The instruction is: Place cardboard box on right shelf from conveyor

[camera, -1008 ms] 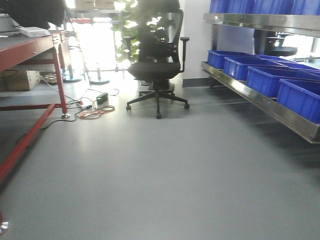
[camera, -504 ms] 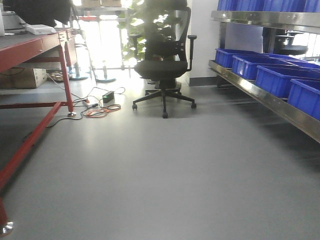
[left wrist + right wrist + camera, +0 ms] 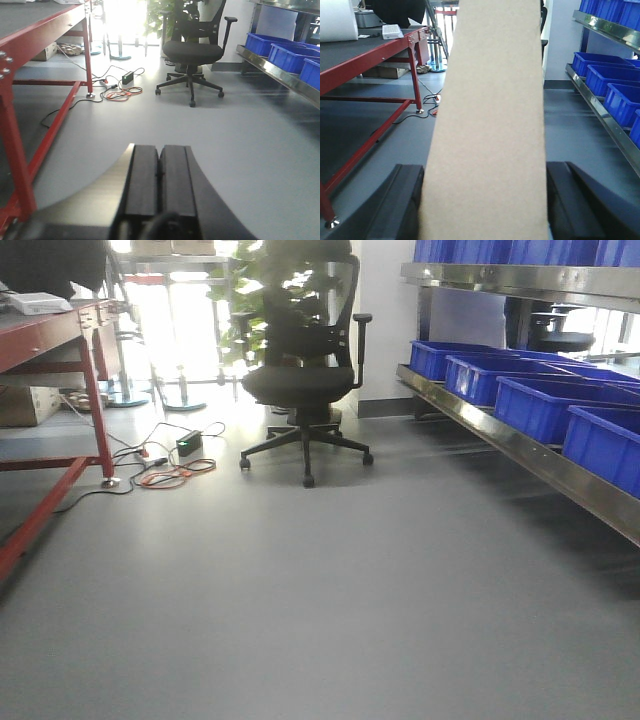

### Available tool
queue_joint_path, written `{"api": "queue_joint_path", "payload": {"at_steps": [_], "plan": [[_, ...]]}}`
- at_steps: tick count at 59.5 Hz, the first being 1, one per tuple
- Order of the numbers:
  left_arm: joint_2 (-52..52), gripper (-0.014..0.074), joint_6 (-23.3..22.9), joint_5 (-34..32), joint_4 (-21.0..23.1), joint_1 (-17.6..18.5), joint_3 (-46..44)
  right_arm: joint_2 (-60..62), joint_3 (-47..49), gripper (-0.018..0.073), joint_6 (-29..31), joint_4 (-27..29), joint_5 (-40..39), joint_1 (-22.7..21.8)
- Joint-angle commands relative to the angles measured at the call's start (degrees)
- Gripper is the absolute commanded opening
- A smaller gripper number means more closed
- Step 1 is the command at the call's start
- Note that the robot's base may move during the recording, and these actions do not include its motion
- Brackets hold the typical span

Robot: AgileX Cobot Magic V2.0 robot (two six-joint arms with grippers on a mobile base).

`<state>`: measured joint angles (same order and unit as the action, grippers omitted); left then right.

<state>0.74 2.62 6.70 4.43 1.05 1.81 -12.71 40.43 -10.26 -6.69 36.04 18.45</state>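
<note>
Tan cardboard box (image 3: 490,125) stands upright down the middle of the right wrist frame, clamped at its sides between the right jaws, with the steel shelf (image 3: 600,115) at right, the red-edged conveyor (image 3: 350,54) at upper left, and the left jaws pressed together, empty.

The cardboard box (image 3: 490,125) is a plain, unmarked tan, and the right fingers (image 3: 402,200) and left fingers (image 3: 142,180) are matt black. The conveyor (image 3: 355,50) has a dark grey belt with a glossy red edge and red legs, the right shelf (image 3: 520,455) is bright silvery steel, and the bins (image 3: 540,405) are deep blue. The floor (image 3: 320,590) is an even pale grey, the office chair (image 3: 300,380) black, the plant (image 3: 255,290) green, and the cables (image 3: 160,478) orange-red and black.
</note>
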Motion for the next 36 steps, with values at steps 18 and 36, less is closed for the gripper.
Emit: {"api": "queue_joint_path", "payload": {"at_steps": [18, 36], "plan": [[0.8, -0.0116, 0.0, -5.0, 0.3, 2.0, 0.5, -0.9, 1.5, 0.0144, 0.5, -0.3, -5.9, -0.2], [0.8, -0.0116, 0.0, -5.0, 0.3, 2.0, 0.5, -0.9, 1.5, 0.0144, 0.5, -0.3, -5.9, -0.2]]}}
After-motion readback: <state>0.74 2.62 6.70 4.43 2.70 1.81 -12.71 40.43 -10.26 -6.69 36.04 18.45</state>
